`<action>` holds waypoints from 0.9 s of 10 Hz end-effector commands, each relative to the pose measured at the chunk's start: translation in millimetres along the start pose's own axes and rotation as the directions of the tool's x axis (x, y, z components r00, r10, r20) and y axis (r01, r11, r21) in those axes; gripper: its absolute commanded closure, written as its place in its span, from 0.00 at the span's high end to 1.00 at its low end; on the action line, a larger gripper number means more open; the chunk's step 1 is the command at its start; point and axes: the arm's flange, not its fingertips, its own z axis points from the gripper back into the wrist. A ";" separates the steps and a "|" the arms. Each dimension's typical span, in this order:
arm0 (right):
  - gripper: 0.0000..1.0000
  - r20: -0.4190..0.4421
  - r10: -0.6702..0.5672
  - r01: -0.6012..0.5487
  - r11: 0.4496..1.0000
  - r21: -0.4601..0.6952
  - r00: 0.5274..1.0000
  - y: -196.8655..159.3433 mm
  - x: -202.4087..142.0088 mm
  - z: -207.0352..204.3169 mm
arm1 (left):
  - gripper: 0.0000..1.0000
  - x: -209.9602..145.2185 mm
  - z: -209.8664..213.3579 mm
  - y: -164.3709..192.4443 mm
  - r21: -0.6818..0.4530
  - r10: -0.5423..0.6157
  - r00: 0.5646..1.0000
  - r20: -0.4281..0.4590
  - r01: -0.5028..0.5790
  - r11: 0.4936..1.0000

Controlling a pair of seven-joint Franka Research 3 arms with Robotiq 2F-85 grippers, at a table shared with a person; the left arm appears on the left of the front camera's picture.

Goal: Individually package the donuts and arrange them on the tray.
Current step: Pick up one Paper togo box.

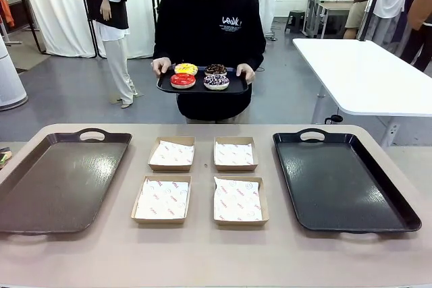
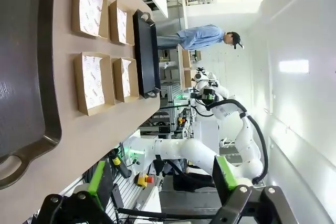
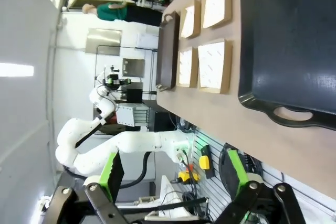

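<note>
Left gripper (image 2: pixel 163 182) and right gripper (image 3: pixel 173 174) hang spread wide and empty back by the near edge of the table (image 1: pixel 202 251). The donuts (image 1: pixel 182 80) sit in a two-by-two cluster on a small black tray (image 1: pixel 165 88) that a person holds in both hands beyond the far edge, about midway between the arms. We judge neither arm the nearer: the donuts lie straight across the table from both, past four paper-lined boxes (image 1: pixel 162 200) at its middle, with a brown tray (image 1: pixel 54 187) toward the left edge and a larger black tray (image 1: pixel 337 180) toward the right.
</note>
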 end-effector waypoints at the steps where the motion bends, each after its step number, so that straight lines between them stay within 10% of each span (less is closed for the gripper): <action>1: 1.00 -0.008 0.050 -0.049 0.995 0.086 0.999 -2.6 -3.9 13.5 | 1.00 1.7 2.6 -6.7 -0.005 -0.004 1.000 0.024 0.004 1.000; 9: 1.00 -0.026 0.034 -0.031 0.997 0.074 0.999 2.4 -9.1 8.9 | 1.00 0.0 0.0 0.0 0.000 0.000 1.000 0.000 0.000 1.000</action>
